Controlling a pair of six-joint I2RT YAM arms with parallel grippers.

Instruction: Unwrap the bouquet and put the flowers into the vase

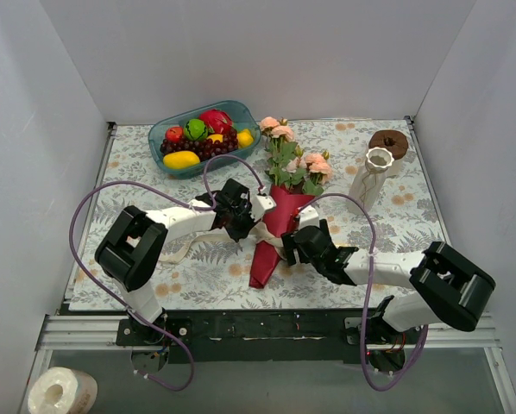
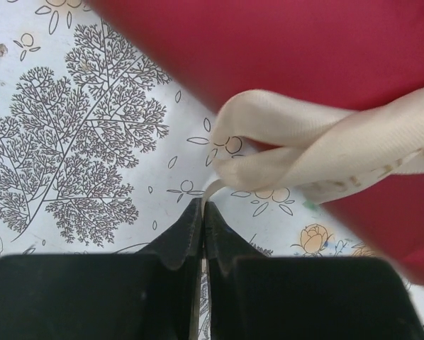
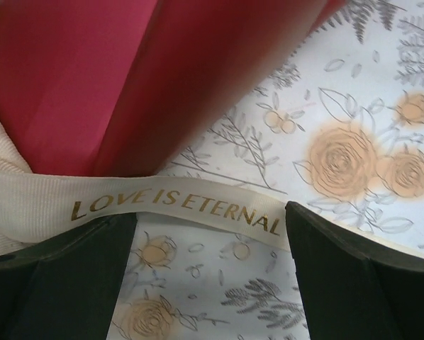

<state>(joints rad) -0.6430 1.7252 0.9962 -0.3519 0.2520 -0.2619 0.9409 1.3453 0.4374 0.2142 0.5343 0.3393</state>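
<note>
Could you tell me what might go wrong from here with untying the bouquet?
The left gripper is shut on only a thin edge of the cream ribbon; a pull may slip it free.
The right gripper is open, the printed ribbon tail lying loose between its fingers, so nothing anchors the bouquet; it may drag instead of untying.
The vase stands upright near the flowers; a dragged bouquet might tip it.
</note>
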